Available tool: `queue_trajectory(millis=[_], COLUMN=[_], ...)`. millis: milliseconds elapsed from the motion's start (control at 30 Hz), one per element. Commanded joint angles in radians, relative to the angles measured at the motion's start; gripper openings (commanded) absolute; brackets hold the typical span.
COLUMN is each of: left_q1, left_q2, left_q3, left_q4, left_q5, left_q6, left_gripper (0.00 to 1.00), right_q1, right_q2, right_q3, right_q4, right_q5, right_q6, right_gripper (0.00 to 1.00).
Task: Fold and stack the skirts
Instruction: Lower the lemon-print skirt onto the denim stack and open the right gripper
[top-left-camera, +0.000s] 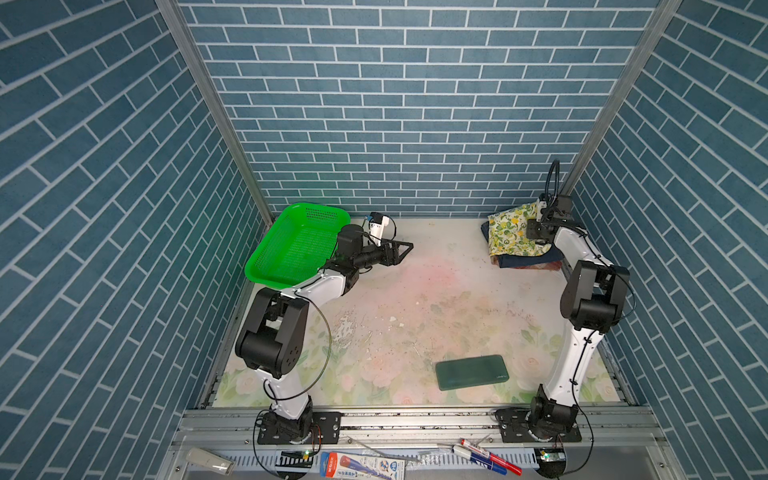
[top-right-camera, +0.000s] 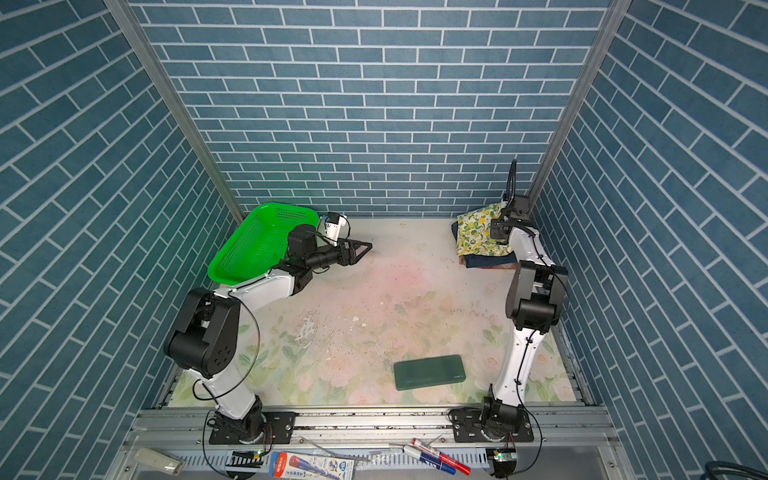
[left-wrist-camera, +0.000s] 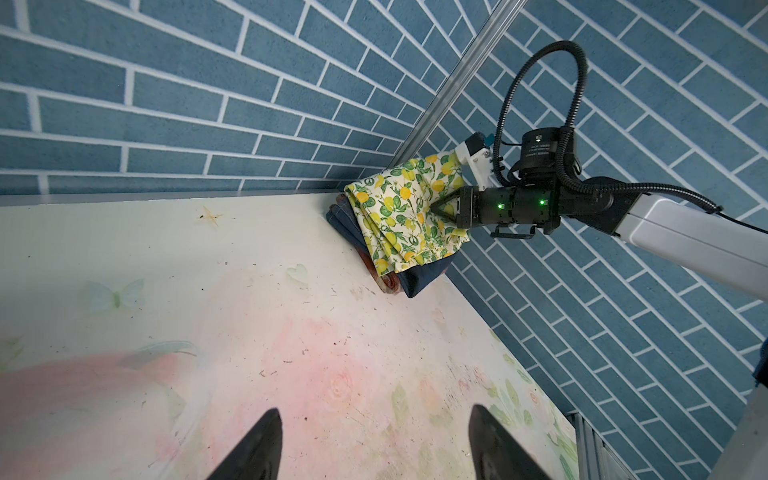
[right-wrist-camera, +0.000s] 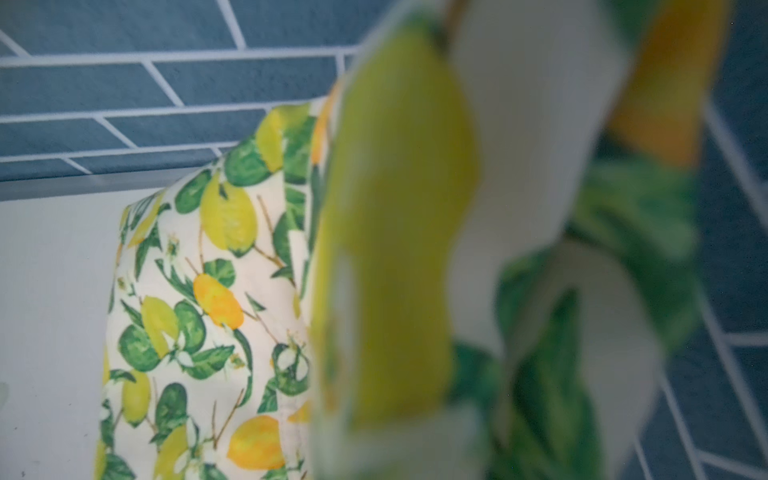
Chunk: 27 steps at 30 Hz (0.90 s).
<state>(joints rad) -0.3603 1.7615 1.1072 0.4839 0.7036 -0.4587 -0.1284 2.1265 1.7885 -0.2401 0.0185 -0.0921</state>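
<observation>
Three folded skirts lie stacked in the back right corner. The lemon-print skirt (top-left-camera: 509, 232) (top-right-camera: 478, 235) (left-wrist-camera: 399, 216) (right-wrist-camera: 187, 311) is on top, over the denim skirt (top-left-camera: 515, 261) (left-wrist-camera: 424, 278). Only an edge of the plaid skirt (top-left-camera: 544, 266) (left-wrist-camera: 390, 283) shows at the bottom. My right gripper (top-left-camera: 528, 230) (top-right-camera: 492, 230) (left-wrist-camera: 434, 205) is shut, its tips pinching the lemon cloth. A raised flap of that cloth hangs blurred right in front of the right wrist camera. My left gripper (top-left-camera: 405, 251) (top-right-camera: 365, 249) (left-wrist-camera: 374, 436) is open and empty above the bare table, beside the basket.
A green mesh basket (top-left-camera: 266, 249) (top-right-camera: 232, 249) stands at the back left, behind the left arm. A dark green flat slab (top-left-camera: 471, 371) (top-right-camera: 429, 371) lies near the front right. Markers (top-left-camera: 490, 457) and packaging lie on the front rail. The brick-pattern walls stand close behind the stack.
</observation>
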Motion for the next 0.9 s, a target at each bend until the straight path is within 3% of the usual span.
queue_trajectory(millis=[0, 167, 233, 400, 467, 567, 733, 867], left_q1=[-0.006, -0.006, -0.006, -0.006, -0.006, -0.005, -0.006, -0.005], left_q2=[0.020, 0.026, 0.030, 0.030, 0.029, 0.021, 0.004, -0.012], left_q3=[0.024, 0.027, 0.032, 0.039, 0.039, 0.033, 0.022, 0.013], left_q4=[-0.007, -0.022, -0.027, -0.037, -0.035, -0.034, -0.030, -0.028], left_q5=[0.003, -0.001, 0.000, -0.003, -0.001, -0.004, -0.005, -0.008], left_q6=[0.023, 0.030, 0.029, 0.031, 0.028, 0.027, 0.025, 0.026], left_gripper=[0.71, 0.71, 0.71, 0.71, 0.71, 0.72, 0.72, 0.72], right_q1=[-0.005, -0.014, -0.016, -0.015, -0.015, -0.013, -0.014, -0.014], right_q2=[-0.025, 0.040, 0.054, 0.059, 0.059, 0.052, 0.007, -0.035], right_q3=[-0.035, -0.009, -0.013, -0.018, -0.015, -0.018, -0.031, -0.047], right_q4=[0.274, 0.301, 0.314, 0.318, 0.312, 0.306, 0.300, 0.332], right_q5=[0.084, 0.107, 0.093, 0.061, 0.056, 0.072, 0.116, 0.222], right_q6=[-0.099, -0.120, -0.119, -0.109, -0.108, -0.109, -0.100, -0.075], right_gripper=[0.00, 0.02, 0.18, 0.43, 0.60, 0.71, 0.80, 0.82])
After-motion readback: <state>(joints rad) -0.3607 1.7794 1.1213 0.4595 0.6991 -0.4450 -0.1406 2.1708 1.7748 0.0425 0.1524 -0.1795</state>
